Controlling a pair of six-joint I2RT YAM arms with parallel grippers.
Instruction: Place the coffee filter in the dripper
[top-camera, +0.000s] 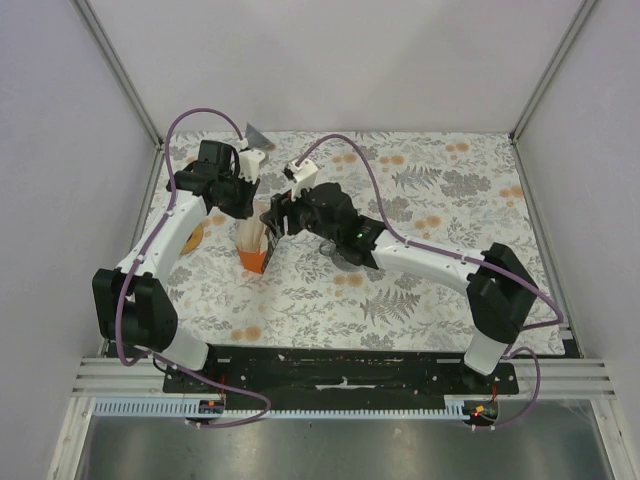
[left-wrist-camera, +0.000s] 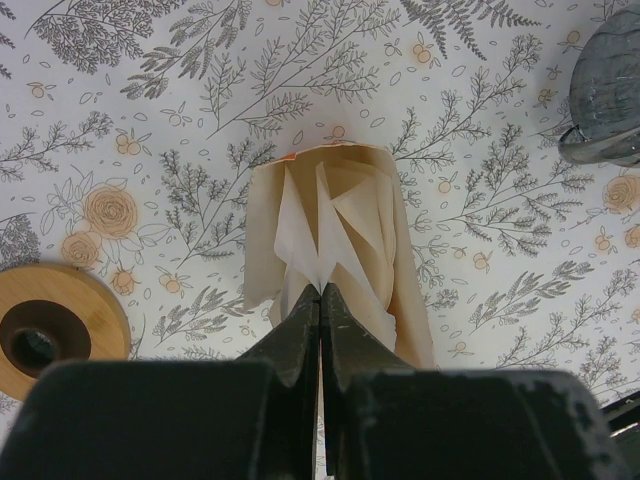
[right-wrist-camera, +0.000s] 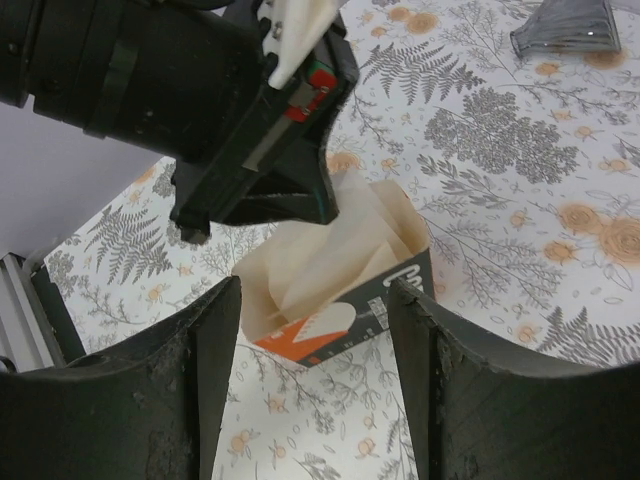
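Note:
A stack of cream coffee filters (left-wrist-camera: 370, 215) stands upright in an orange and dark box (right-wrist-camera: 345, 322), seen in the top view (top-camera: 253, 258) left of centre. My left gripper (left-wrist-camera: 320, 291) is shut on the thin white top edge of one coffee filter (left-wrist-camera: 298, 245) in the stack. My right gripper (right-wrist-camera: 315, 290) is open, its fingers near the box; I cannot tell if they touch it. The smoky-grey dripper (top-camera: 257, 134) lies at the back of the table, apart from both grippers; it also shows in the right wrist view (right-wrist-camera: 570, 25).
A round wooden disc with a dark centre (left-wrist-camera: 50, 325) lies on the flowered cloth left of the box, under the left arm in the top view (top-camera: 193, 238). Both arms (top-camera: 330, 210) crowd together over the box. Grey walls enclose the table.

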